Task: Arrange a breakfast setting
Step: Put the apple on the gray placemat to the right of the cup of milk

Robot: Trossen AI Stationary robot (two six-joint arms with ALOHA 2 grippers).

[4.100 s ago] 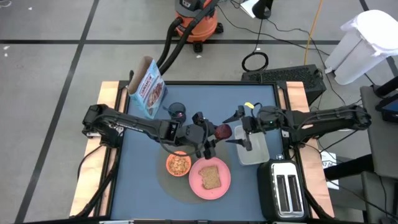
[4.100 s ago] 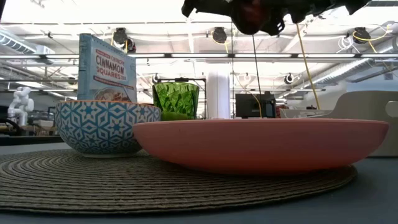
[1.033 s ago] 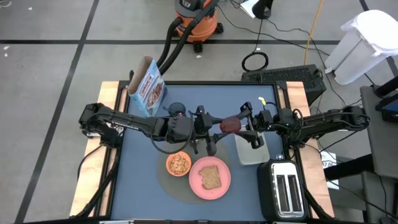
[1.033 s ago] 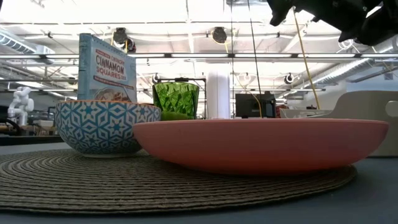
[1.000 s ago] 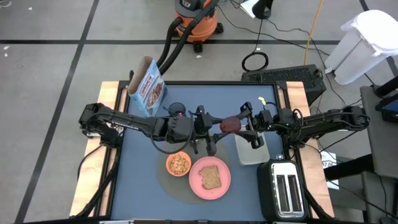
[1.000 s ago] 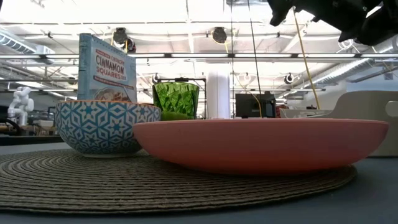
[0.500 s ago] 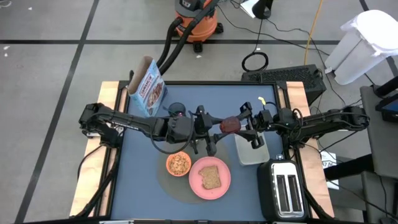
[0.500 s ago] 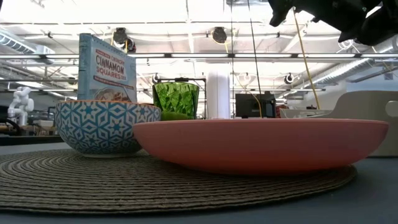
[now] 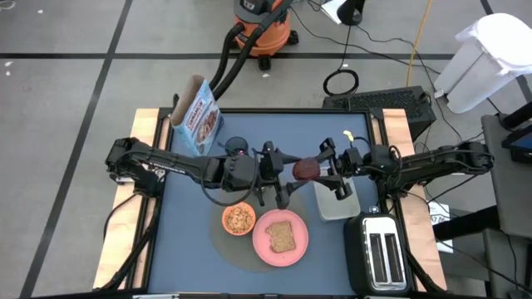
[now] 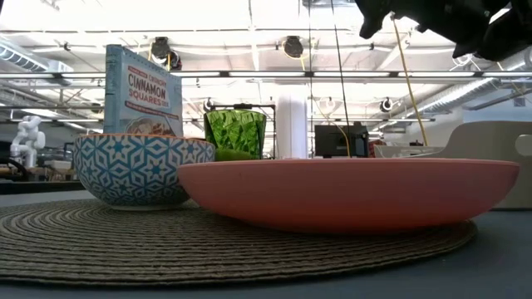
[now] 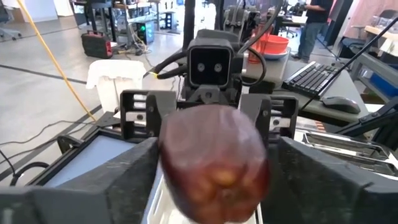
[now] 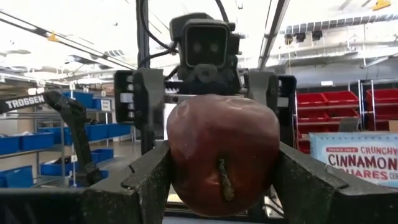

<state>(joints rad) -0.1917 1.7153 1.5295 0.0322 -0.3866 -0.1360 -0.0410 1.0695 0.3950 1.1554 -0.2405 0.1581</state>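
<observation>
Change: since four seconds ago both grippers have drawn together over mid-table; dark red fruit (image 9: 305, 169) no longer hangs at the top of the low view.
Right gripper (image 12: 219, 180): jaws pinching the fruit (image 12: 222, 153) from both sides, stem toward this wrist camera.
Left gripper (image 11: 211, 180): jaws spread, flanking the same fruit (image 11: 214, 163); contact cannot be told.
Fruit position: aloft between the two grippers, each facing the other across it.
Pink plate (image 9: 280, 237): below the jaws on the round grey mat (image 10: 166, 241), toast slice (image 9: 282, 237) on it.
Small orange bowl (image 9: 238, 219): just beside the plate.
Cereal box (image 9: 198, 120): upright, well behind the left gripper.
</observation>
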